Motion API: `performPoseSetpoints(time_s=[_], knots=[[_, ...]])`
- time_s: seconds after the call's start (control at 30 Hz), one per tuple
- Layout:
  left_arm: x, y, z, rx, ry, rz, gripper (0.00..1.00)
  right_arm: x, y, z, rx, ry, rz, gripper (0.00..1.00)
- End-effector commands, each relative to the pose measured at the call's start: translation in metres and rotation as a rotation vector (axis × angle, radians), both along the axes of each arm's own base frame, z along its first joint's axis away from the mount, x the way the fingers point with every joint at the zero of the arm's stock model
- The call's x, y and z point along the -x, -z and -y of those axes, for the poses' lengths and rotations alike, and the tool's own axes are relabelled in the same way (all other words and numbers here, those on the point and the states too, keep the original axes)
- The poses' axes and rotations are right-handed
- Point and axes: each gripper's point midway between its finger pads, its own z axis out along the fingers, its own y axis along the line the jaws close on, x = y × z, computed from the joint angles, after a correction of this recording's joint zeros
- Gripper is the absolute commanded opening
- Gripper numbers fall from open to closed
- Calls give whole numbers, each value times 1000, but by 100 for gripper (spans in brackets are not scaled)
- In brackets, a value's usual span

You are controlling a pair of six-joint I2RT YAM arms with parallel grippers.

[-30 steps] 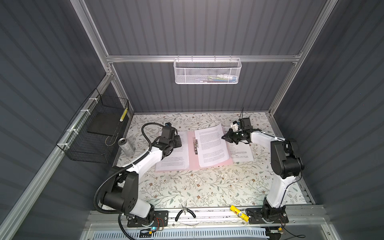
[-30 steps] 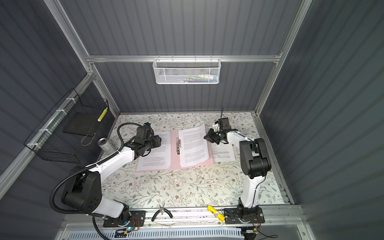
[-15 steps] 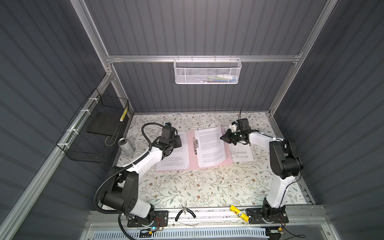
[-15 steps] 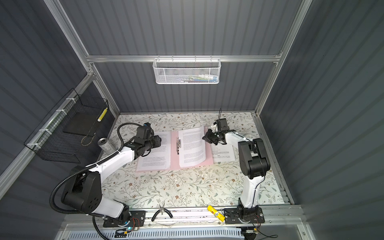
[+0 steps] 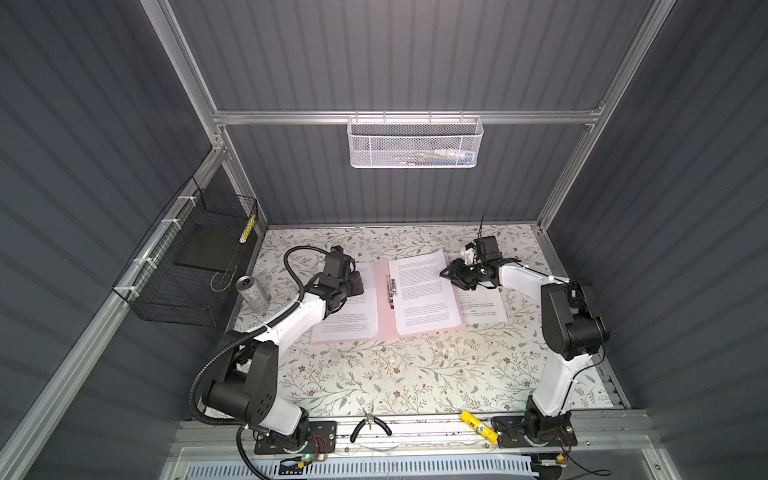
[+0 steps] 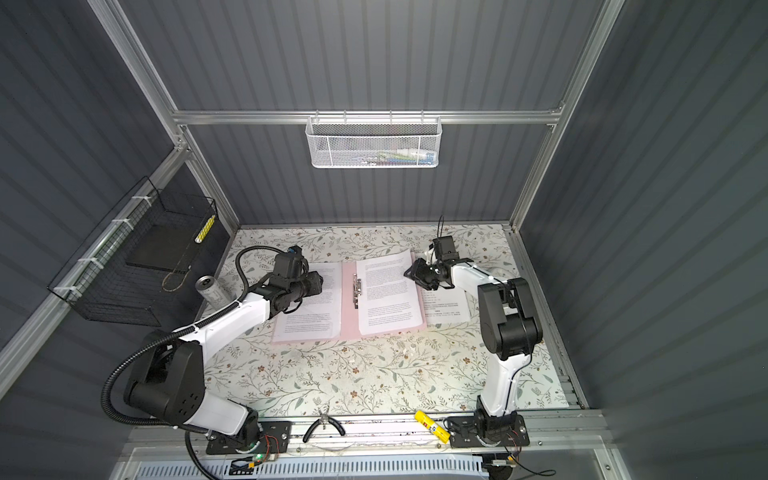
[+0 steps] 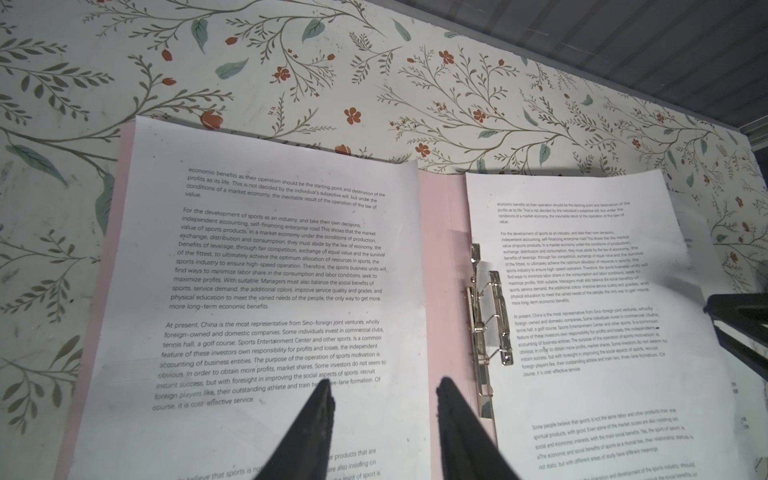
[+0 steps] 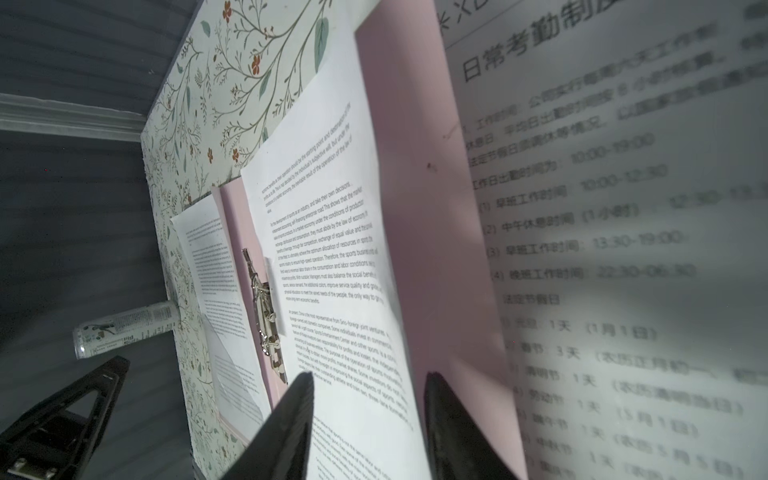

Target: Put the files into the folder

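L fingers [image 7: 318, 419] apart above open folder [image 7: 440, 249] w/ files [image 7: 270, 266] on both halves.

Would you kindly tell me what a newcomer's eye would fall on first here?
The open pink folder in the middle of the floral table, a printed sheet on each half, stands out. Both arms reach in: the left gripper and right gripper hover open over the sheets. A third sheet lies at the folder's right edge.
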Motion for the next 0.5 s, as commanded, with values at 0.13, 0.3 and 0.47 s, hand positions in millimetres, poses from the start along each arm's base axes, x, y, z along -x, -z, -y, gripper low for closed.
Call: performPoseSetpoints(time_s=[0.13, 0.3, 0.47], knots=[[-2, 6, 0, -6, 9, -8, 43, 10, -35, 24, 53, 11, 153, 58], [-3, 7, 3, 10, 19, -1, 43, 12, -49, 56, 106, 74, 246, 58], [-5, 8, 4, 18, 20, 6, 43, 11, -49, 66, 111, 89, 236, 58]])
